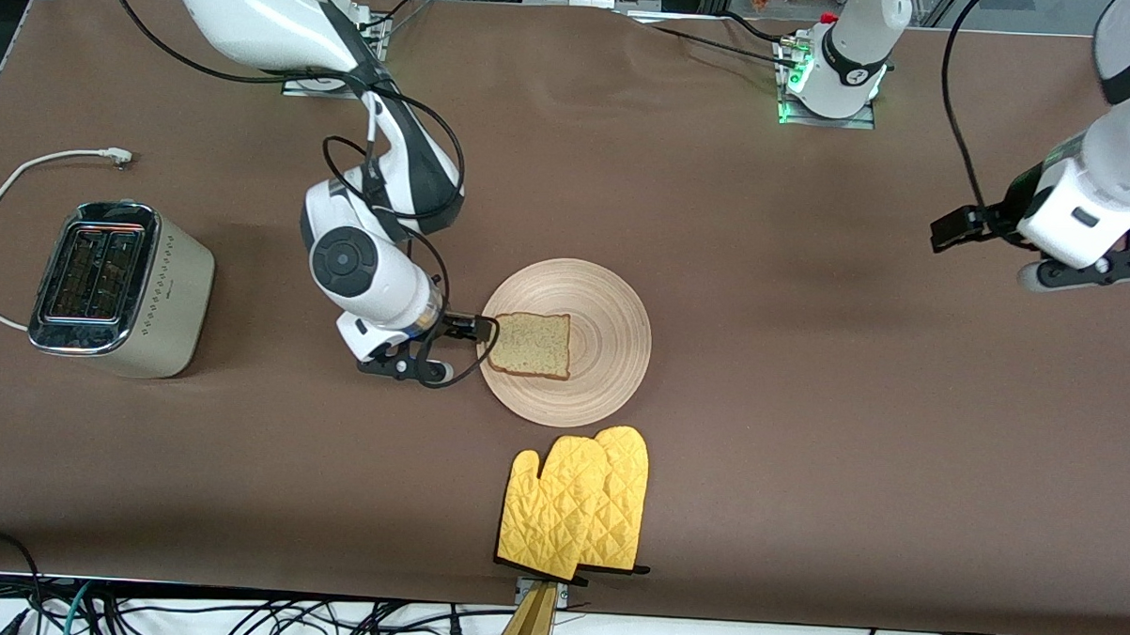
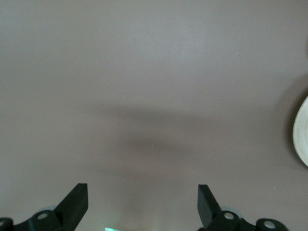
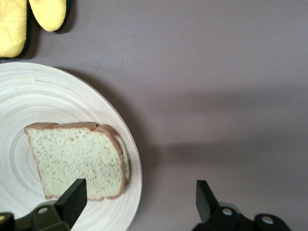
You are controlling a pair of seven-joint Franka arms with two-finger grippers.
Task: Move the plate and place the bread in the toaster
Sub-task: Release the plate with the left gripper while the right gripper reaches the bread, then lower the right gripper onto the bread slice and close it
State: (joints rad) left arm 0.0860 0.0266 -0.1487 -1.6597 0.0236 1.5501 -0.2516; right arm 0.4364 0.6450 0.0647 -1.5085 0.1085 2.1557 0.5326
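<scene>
One bread (image 1: 532,344) on one plate (image 1: 613,300), one toaster (image 1: 120,289)

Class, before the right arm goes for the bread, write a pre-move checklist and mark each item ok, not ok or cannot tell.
1. Right gripper open, at the plate's rim: ok.
2. Bread lying flat on the plate, nothing on top of it: ok.
3. Bread between the gripper's fingers: not ok; in the right wrist view only one finger is over it.
4. Toaster upright, slots facing up: ok.
5. Toaster slots empty: cannot tell.
6. Left gripper open, waiting over bare table away from the plate: ok.
</scene>
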